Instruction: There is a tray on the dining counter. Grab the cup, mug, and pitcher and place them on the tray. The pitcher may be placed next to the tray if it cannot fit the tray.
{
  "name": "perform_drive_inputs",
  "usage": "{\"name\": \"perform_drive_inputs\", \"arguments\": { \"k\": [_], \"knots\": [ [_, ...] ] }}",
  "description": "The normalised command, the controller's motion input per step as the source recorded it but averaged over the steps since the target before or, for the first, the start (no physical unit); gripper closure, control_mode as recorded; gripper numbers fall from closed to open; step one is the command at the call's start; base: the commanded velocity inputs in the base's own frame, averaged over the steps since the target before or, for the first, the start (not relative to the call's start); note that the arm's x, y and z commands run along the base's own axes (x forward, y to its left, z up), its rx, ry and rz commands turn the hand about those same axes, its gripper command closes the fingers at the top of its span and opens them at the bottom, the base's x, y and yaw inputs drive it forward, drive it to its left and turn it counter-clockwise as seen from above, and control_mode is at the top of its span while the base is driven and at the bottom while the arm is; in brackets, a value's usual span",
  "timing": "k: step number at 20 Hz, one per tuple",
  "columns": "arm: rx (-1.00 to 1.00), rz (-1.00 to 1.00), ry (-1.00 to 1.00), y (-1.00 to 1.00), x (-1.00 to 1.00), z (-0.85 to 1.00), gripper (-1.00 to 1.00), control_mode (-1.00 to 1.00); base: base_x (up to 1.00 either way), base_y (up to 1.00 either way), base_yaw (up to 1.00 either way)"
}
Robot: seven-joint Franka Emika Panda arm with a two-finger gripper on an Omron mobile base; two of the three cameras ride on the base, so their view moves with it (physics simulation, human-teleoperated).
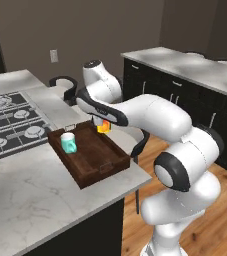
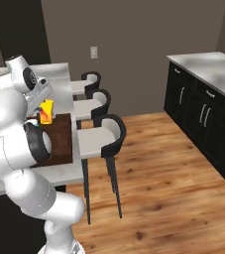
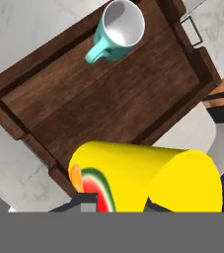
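The yellow cup (image 3: 148, 173), with a red blotch on its side, is held between my fingers; my gripper (image 3: 118, 205) is shut on it. It hangs just above the far end of the dark wooden tray (image 1: 92, 152) on the dining counter (image 1: 30, 195), seen as the cup (image 1: 103, 127) under my gripper (image 1: 101, 122). The teal mug (image 1: 68, 143) stands upright inside the tray near its cooktop-side end. From the hand, the mug (image 3: 116, 29) shows its pale inside and the tray (image 3: 108, 99) floor between mug and cup is bare. The cup (image 2: 46, 111) also shows beside my arm. The pitcher is out of view.
A black gas cooktop (image 1: 10, 122) is set in the counter left of the tray. Bar stools (image 2: 101, 134) line the counter's far side. A dark cabinet run with a marble top (image 1: 185, 75) stands across the wooden floor.
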Motion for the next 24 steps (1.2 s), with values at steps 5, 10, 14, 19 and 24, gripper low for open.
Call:
{"name": "perform_drive_inputs", "arguments": {
  "k": [5,10,14,19,24],
  "knots": [
    [0.0,0.11,-0.11,0.08,0.18,-0.47,1.0,-1.0,0.0,0.0,0.0],
    [0.0,0.13,-0.2,0.09,0.24,-0.35,1.0,-1.0,0.0,0.0,0.0],
    [0.0,0.1,-0.07,0.01,0.37,-0.38,1.0,-1.0,0.0,0.0,0.0],
    [0.0,0.09,0.0,0.0,0.32,-0.34,1.0,-1.0,0.0,0.0,0.0],
    [0.0,0.09,0.0,0.03,0.26,-0.3,1.0,-1.0,0.0,0.0,0.0]
  ]
}}
